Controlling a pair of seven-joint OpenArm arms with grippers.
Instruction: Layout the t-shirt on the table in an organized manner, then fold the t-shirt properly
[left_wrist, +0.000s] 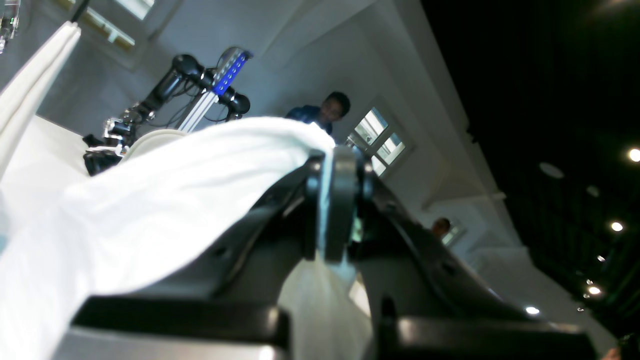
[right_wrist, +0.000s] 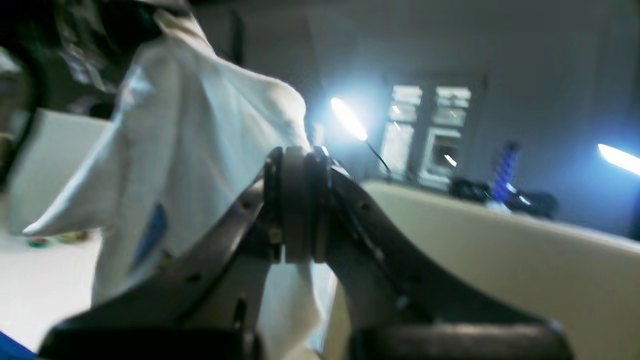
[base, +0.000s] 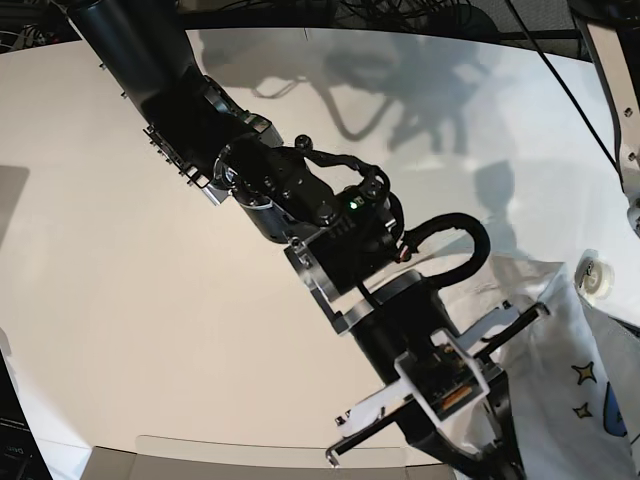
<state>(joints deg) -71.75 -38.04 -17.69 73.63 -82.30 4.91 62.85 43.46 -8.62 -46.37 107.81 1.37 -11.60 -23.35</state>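
Note:
The t-shirt (base: 575, 400) is white with small stars printed on it. It hangs bunched at the lower right of the base view, above the table (base: 120, 250). In the left wrist view my left gripper (left_wrist: 339, 210) is shut on a fold of the t-shirt (left_wrist: 150, 200), and the cloth drapes away to the left. The right wrist view shows my right gripper (right_wrist: 296, 200) shut on another part of the t-shirt (right_wrist: 200, 130); a blue patch of print shows on the hanging cloth. Seen from the base, the right arm (base: 300, 190) reaches diagonally across the table, and its fingers reach down to the bottom edge of the frame.
The left arm (base: 615, 90) comes down the right edge of the base view. A grey-beige panel (base: 200, 462) lies along the bottom edge. Two people (left_wrist: 330, 107) stand in the room beyond the table, and another robot stand (left_wrist: 215, 90) is behind the cloth.

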